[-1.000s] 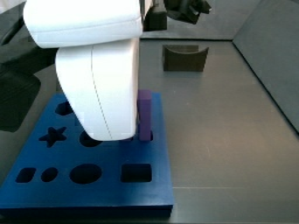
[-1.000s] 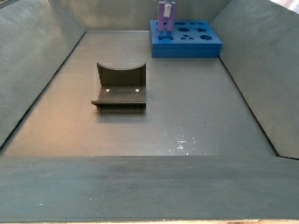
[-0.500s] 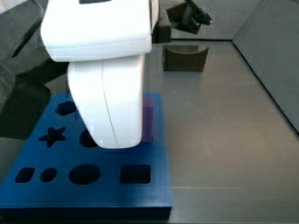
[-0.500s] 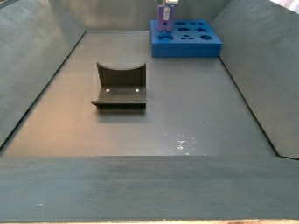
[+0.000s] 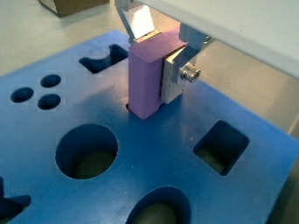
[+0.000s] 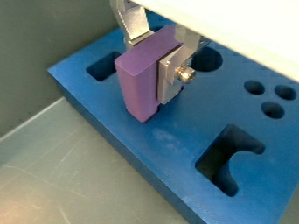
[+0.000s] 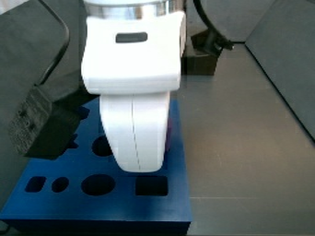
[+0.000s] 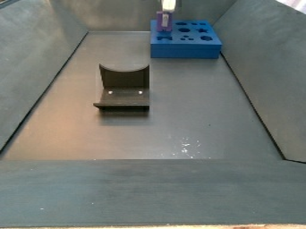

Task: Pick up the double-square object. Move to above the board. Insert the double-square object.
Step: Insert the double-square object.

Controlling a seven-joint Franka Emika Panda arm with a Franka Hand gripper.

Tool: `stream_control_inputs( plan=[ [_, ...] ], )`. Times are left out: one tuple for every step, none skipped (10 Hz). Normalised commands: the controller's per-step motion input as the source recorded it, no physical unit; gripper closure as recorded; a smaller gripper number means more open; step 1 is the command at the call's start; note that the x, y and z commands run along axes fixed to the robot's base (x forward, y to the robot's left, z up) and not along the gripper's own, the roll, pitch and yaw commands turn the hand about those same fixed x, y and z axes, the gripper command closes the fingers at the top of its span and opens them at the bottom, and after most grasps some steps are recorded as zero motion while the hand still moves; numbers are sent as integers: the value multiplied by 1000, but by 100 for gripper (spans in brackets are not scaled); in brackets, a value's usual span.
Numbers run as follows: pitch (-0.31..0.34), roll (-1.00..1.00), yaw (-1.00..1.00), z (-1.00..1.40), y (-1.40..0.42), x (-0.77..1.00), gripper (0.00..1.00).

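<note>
Gripper: your two-finger gripper (image 5: pixel 155 63) sits low over the board, its flat silver plates closed on the upper part of the peg; in a side view the white arm housing (image 7: pixel 129 83) hides it entirely.

Held piece: the slender lilac double-square object (image 5: pixel 149 77), smooth plastic-looking, is clamped between the fingers in both wrist views (image 6: pixel 145 74).

Where it is: its lower end meets the board's top face and seems to have entered a cutout, though how deep you cannot tell, since the peg hides the hole's rim.

Key relation: the peg's long axis runs straight down from the gripper and looks square to the board, so by my reading the coming move is a plain descent along that axis, with no sideways shift.

Board: the large flat bright-blue slab (image 5: pixel 70 105) has a matte, faintly grainy face with crisp-edged cutouts: a square one (image 5: pixel 221 144), a round one (image 5: pixel 86 150), three small circles (image 5: pixel 45 90) and a notched shape (image 6: pixel 233 155).

Far view: in a side view the board (image 8: pixel 191 45) lies at the tray's far end with the peg (image 8: pixel 160 22) standing upright on it.

Elsewhere: the dark olive U-shaped block (image 8: pixel 122 88) rests well apart on the grey tray floor (image 8: pixel 180 125).

Risk: if the prongs catch the edge, you may jam.
</note>
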Motion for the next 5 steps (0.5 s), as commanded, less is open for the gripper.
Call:
stream_control_inputs(
  plan=[
    [-20, 40, 0, -451, -57, 0, 100],
    [-83, -103, 0, 0, 0, 0, 100],
    [0, -54, 0, 0, 0, 0, 100],
    [0, -91, 0, 0, 17, 0, 100],
    [0, 0, 0, 0, 0, 0, 100]
  ],
)
